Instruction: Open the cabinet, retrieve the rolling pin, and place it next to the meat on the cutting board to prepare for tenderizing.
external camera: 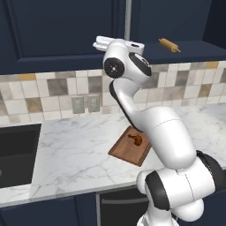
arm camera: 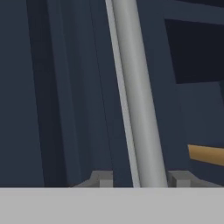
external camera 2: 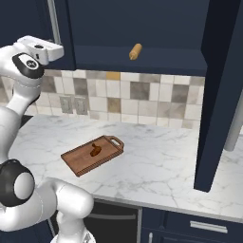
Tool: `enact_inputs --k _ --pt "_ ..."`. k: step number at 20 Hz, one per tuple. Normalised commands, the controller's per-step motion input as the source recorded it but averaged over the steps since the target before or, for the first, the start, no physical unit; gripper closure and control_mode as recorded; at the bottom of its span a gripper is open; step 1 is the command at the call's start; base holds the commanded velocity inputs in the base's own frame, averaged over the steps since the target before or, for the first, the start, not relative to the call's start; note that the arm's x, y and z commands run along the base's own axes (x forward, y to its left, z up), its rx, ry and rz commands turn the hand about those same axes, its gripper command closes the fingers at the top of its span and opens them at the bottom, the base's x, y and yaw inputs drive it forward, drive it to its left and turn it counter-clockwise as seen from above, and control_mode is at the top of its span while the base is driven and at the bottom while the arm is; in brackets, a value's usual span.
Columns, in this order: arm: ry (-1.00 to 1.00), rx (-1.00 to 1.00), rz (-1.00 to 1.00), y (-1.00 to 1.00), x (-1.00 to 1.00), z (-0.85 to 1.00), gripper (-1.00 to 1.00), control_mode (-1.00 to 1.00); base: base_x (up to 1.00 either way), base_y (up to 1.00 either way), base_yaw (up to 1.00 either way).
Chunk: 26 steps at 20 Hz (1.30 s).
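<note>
The cabinet (external camera: 57,31) is a dark navy wall unit; its left door is closed and its right door (external camera 2: 220,95) stands swung open. On the exposed shelf lies the tan rolling pin (external camera: 169,45) (external camera 2: 135,51) (arm camera: 205,154). My gripper (arm camera: 140,179) is raised at the left door's silver bar handle (arm camera: 135,100) (external camera: 128,20). Its fingertips straddle the bar, with a gap still showing on one side. Down on the counter, the meat (external camera: 136,139) (external camera 2: 95,151) rests on the cutting board (external camera: 126,152) (external camera 2: 78,161).
A dark sink (external camera: 17,154) is sunk into the marble counter (external camera: 75,150) at the left. Wall outlets (external camera: 85,104) sit in the tiled backsplash. The open right door juts out over the counter's right side.
</note>
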Motion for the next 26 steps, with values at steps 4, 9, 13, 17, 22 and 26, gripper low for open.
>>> enact_inputs --k 4,9,13,17,22,26 --pt "0.0 0.0 0.05 0.02 0.4 0.0 1.0 -1.0 0.0 0.0 0.0" --pt "0.0 0.0 0.03 0.0 0.34 0.0 1.0 -1.0 0.0 0.0 0.0" --pt "0.01 0.0 0.01 0.01 0.1 -0.03 1.0 -1.0 0.0 0.0 0.0" --pt "0.0 0.0 0.0 -0.06 0.0 -0.04 1.0 -1.0 0.0 0.0 0.0" --pt "0.0 0.0 0.0 -0.13 0.0 -0.09 1.0 -1.0 0.0 0.0 0.0" --pt "0.0 0.0 0.0 -0.03 0.0 -0.1 1.0 -1.0 0.0 0.0 0.0"
